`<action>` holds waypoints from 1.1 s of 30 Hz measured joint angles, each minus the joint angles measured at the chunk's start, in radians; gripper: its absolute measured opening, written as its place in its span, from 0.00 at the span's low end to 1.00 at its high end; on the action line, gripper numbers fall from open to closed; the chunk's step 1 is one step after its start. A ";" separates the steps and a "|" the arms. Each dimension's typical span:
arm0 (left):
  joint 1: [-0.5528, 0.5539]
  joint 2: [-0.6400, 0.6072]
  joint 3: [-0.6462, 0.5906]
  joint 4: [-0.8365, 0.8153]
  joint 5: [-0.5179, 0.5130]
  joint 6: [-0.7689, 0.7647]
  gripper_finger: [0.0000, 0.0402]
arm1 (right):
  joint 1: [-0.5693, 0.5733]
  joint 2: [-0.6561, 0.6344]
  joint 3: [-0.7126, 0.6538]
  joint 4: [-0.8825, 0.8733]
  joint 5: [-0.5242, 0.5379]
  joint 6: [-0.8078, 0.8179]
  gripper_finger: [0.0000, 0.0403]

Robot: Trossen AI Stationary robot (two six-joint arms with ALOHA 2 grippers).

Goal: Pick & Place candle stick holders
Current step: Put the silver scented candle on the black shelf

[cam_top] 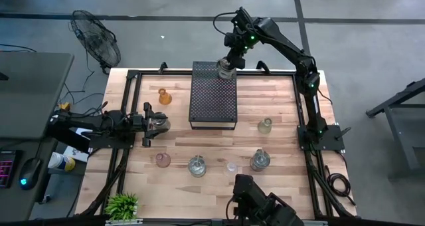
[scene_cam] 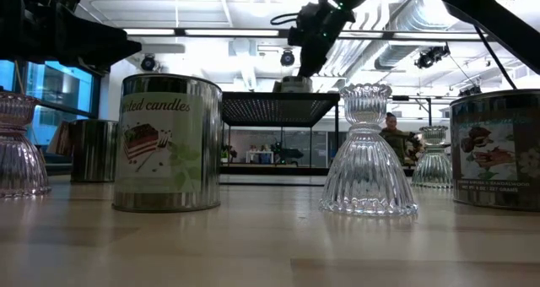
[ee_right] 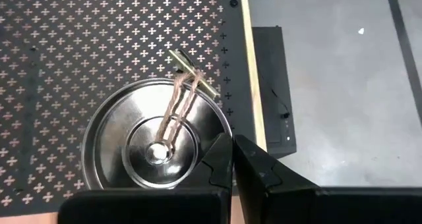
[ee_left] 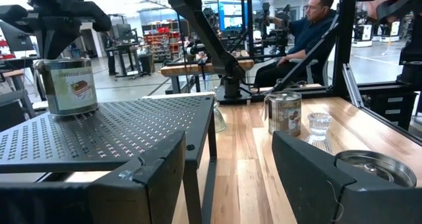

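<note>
Left gripper (cam_top: 147,123), fingers spread, sits at frame's left beside a silvery tin (cam_top: 160,123) (half hidden behind one finger in its wrist view). Candle stick holders (cam_top: 196,166) dot the table (cam_top: 279,100), lower centre. Upper centre, the right gripper (cam_top: 227,68), clenched empty, hovers over a lidded tin (ee_right: 155,141) on the black tray (cam_top: 214,100).

The right gripper (cam_top: 228,68) is covering a small part of the candle tin (cam_top: 226,72) from above. The glass holder (scene_cam: 15,145) is running off the low view's edge.
</note>
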 joint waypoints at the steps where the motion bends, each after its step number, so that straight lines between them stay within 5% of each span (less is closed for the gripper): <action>1: 0.000 0.000 0.000 0.000 0.000 0.000 0.55 | 0.003 0.003 0.000 0.006 0.002 0.000 0.00; 33: 0.000 0.000 0.000 0.000 0.000 0.000 0.55 | 0.004 0.028 0.002 0.028 0.046 -0.019 0.00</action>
